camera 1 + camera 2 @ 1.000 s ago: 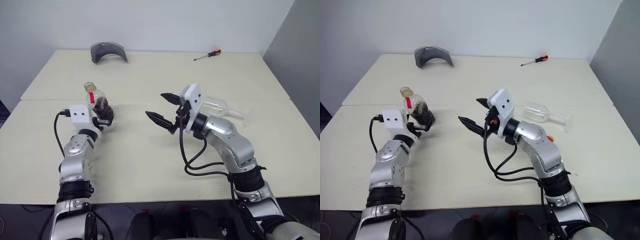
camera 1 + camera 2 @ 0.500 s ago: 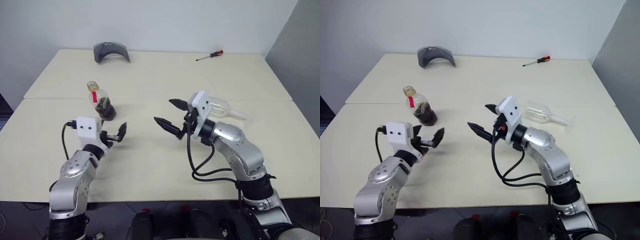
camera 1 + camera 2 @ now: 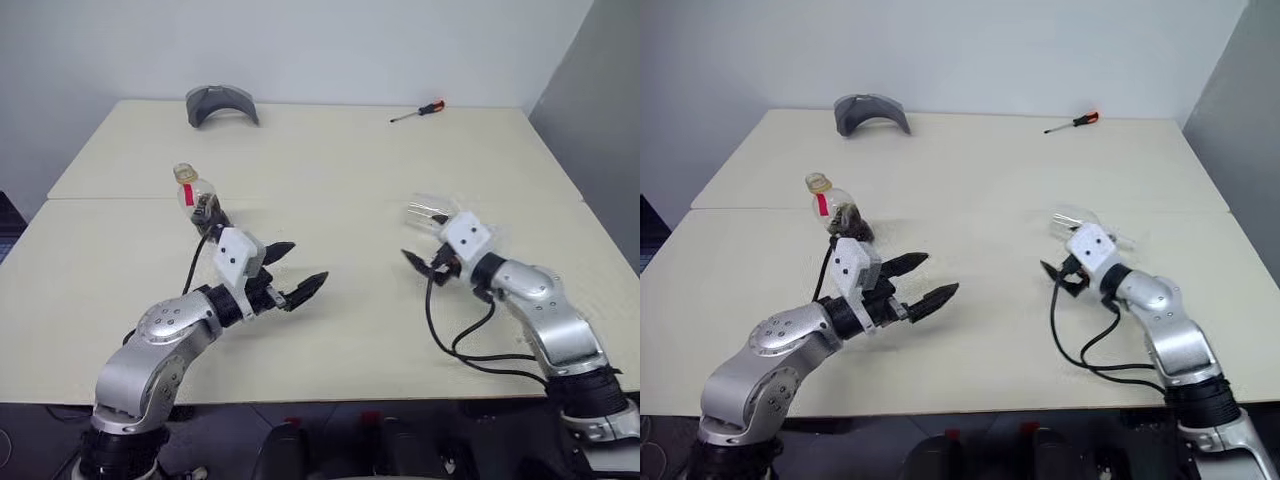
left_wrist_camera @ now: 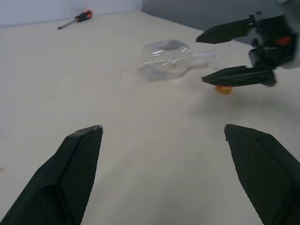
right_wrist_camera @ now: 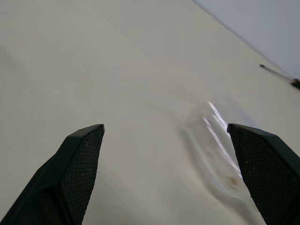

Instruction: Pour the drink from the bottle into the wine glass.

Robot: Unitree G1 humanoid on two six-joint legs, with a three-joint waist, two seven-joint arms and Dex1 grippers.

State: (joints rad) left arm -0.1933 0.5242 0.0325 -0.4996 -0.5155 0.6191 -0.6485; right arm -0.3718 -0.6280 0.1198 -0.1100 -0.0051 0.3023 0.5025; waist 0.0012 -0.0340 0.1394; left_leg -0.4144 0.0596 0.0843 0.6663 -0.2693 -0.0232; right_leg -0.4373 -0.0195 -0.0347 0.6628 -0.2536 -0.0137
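Observation:
The bottle (image 3: 192, 191) stands upright on the left of the table, with no cap on it and the dark drink (image 3: 206, 208) in its lower part. My left gripper (image 3: 300, 268) is open and empty, right of and nearer than the bottle, and points across the table. The wine glass (image 4: 166, 58) lies on its side on the right. My right gripper (image 3: 1055, 275) is open just in front of the glass bowl (image 5: 220, 154), holding nothing. Its wrist block hides part of the glass in the head views.
A screwdriver (image 3: 418, 110) with a red handle lies at the back right. A grey curved object (image 3: 222, 103) sits at the back left. A small orange thing (image 4: 224, 89) lies on the table beside the right gripper. A seam crosses the table (image 3: 330, 160) behind the bottle.
My left gripper drew back from the bottle and swung right, open; the bottle stayed standing. My right gripper moved right and down to the lying glass.

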